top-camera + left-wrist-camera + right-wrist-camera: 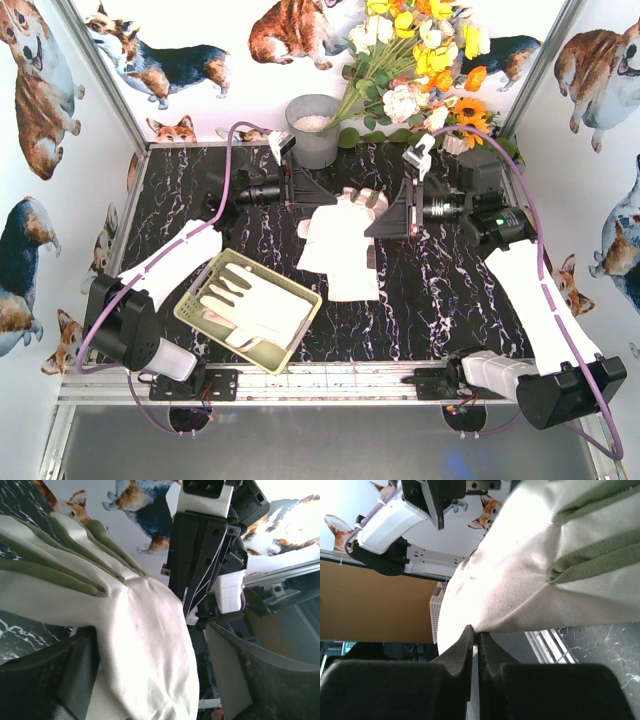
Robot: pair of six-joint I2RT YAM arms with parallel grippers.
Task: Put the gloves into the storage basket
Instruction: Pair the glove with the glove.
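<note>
top external: gloves only partly stowed

storage basket (197,283) sits near left with a stowed glove (250,300) inside, fingers pointing left along the basket's length. by my judgement most work remains: loose gloves (335,262) lie piled mid-table. held glove (357,203) hangs above them, long axis front to back. right gripper (476,632) is pinched on its edge. left gripper (152,655) straddles it, jaws apart.

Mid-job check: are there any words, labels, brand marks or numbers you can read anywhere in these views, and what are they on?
No readable text in any view.
gloves and basket: no labels or print showing.
bucket: plain, nothing written.
walls: dog pictures only, no words.
arms: no markings clear enough to read.
</note>
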